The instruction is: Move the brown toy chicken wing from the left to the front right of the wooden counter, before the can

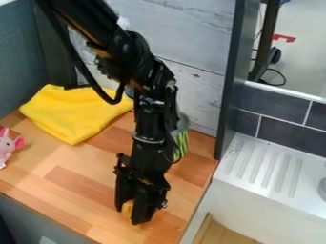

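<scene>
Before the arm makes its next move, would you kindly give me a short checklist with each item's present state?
1. Pincer down at the small orange thing: ok.
2. Small orange thing firmly gripped: cannot tell, as the pincer partly hides it.
3. Yellow cloth apart from the pincer: ok.
4. Pink toy apart from the pincer: ok.
5. Striped thing fully in sight: not ok, the arm partly covers it.

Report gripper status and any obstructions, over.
Gripper low at wooden counter, around small orange object. Grip unconfirmed. Yellow cloth and pink toy lie clear of it.
</scene>
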Available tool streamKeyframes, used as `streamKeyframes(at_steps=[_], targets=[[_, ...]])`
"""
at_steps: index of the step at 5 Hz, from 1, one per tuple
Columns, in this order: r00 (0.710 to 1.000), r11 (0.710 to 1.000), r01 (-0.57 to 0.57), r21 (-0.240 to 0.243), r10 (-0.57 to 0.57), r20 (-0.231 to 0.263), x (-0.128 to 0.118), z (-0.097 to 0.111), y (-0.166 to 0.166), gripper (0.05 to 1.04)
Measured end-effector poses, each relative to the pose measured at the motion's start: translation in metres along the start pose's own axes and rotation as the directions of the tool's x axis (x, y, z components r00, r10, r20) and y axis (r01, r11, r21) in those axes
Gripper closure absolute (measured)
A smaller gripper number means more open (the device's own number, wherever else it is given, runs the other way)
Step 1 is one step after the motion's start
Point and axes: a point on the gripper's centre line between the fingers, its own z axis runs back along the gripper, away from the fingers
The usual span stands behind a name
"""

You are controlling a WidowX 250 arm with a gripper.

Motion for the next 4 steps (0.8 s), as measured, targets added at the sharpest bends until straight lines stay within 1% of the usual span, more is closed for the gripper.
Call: streamKeyframes(at_steps=[1, 2, 3, 4], targets=[[1.0, 1.0, -0.001, 0.001, 0.001, 0.006, 0.0, 0.0, 0.0, 0.422], [0.997, 1.0, 0.001, -0.012, 0.0, 0.078, 0.0, 0.005, -0.004, 0.155], [0.986, 1.0, -0.022, -0.015, 0.024, 0.165, -0.01, 0.032, 0.0, 0.077], [0.975, 0.998, -0.061, -0.014, 0.062, 0.212, -0.023, 0.049, 0.004, 0.083]])
